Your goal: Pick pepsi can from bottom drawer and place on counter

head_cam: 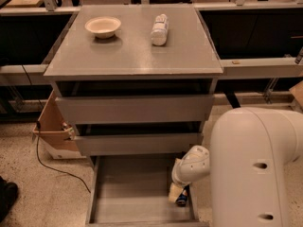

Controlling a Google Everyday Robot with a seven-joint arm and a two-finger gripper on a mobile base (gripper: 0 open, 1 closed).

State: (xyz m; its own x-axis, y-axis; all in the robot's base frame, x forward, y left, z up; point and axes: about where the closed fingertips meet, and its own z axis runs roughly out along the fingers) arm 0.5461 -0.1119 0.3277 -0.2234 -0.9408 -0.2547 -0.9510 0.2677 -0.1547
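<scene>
The bottom drawer [128, 193] is pulled out at the foot of the grey cabinet, its flat floor showing. The pepsi can [182, 197], dark blue, stands in the drawer's right front corner against the side wall. My gripper [176, 193] reaches down into the drawer from the right and sits right at the can, covering its left side and top. The counter [128, 51] is the grey slab on top of the cabinet.
A pale bowl [102, 26] and a white bottle [159, 30] lying on its side rest on the counter. Two closed drawers [132, 109] sit above the open one. My large white arm [255, 169] fills the lower right. A cardboard box [51, 126] and a cable [57, 167] are at the left.
</scene>
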